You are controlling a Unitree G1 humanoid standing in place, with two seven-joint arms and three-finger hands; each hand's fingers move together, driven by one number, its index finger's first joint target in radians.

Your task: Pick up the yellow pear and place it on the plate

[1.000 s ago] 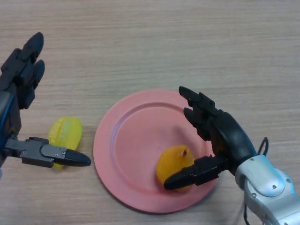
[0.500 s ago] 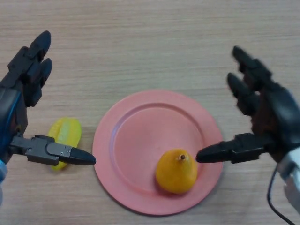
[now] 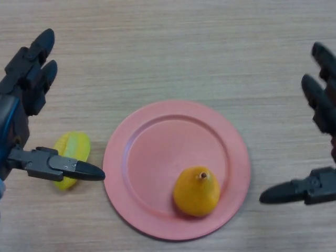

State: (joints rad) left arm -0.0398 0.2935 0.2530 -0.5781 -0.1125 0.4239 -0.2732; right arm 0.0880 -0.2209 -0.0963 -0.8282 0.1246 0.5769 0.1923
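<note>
The yellow pear stands upright on the pink plate, on its near right part, stem up. My right hand is open at the right edge of the view, clear of the plate and the pear, with its thumb pointing left. My left hand is open at the left edge, its thumb stretched over a yellow-green fruit.
A yellow-green ribbed fruit lies on the wooden table left of the plate, partly under my left thumb.
My right hand has let go of the pear and drawn back to the right, off the plate. The pear stays on the plate. The left hand has barely moved.
</note>
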